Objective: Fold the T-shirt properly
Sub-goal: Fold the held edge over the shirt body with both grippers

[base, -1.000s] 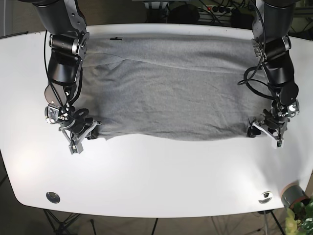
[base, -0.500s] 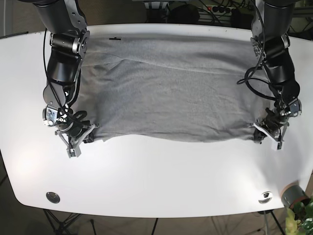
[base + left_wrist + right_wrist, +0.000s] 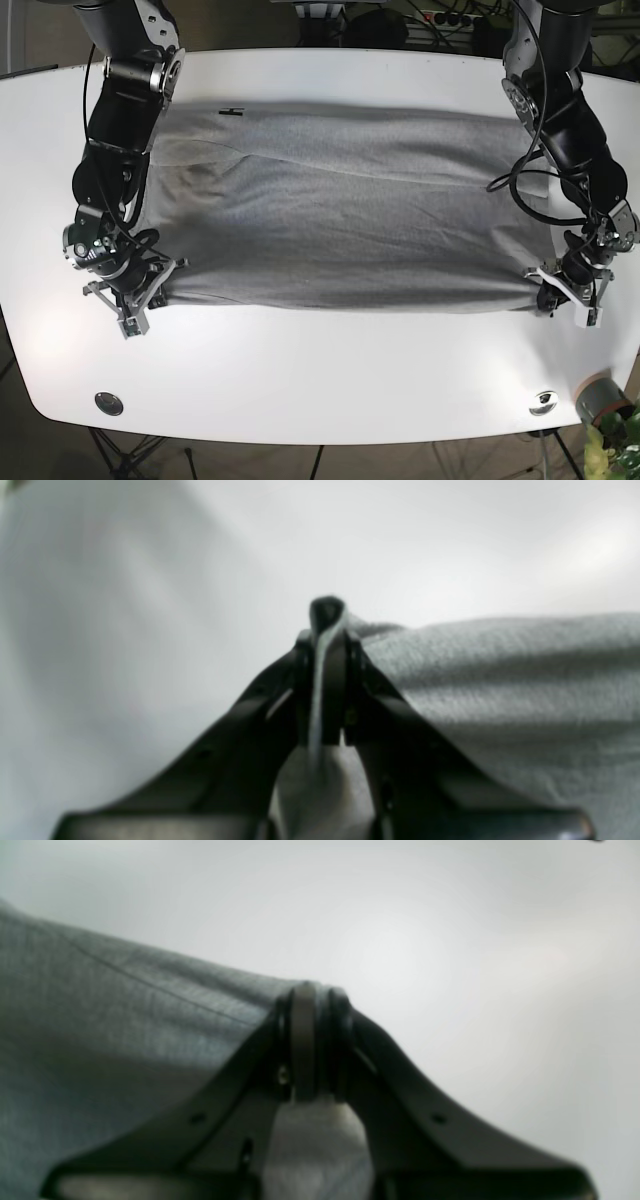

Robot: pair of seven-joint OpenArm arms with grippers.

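The grey T-shirt (image 3: 350, 210) lies spread across the white table (image 3: 330, 370), its near hem pulled straight between both arms. My right gripper (image 3: 152, 292) is shut on the hem's corner at the base view's left. In the right wrist view the grey cloth (image 3: 100, 1005) runs into the closed right gripper (image 3: 310, 1005). My left gripper (image 3: 556, 292) is shut on the other hem corner at the base view's right. In the left wrist view a fold of the T-shirt (image 3: 500, 680) is pinched in the left gripper (image 3: 326, 625).
A small black mark (image 3: 232, 111) shows near the shirt's far left edge. Two round metal fittings (image 3: 108, 403) (image 3: 543, 402) sit in the table's near corners. A grey pot with a plant (image 3: 600, 400) stands off the near right corner.
Both grippers have lifted the hem off the table, stretching the shirt. The hem now runs straighter and the cloth's near part is raised, and the far edge has slid nearer.
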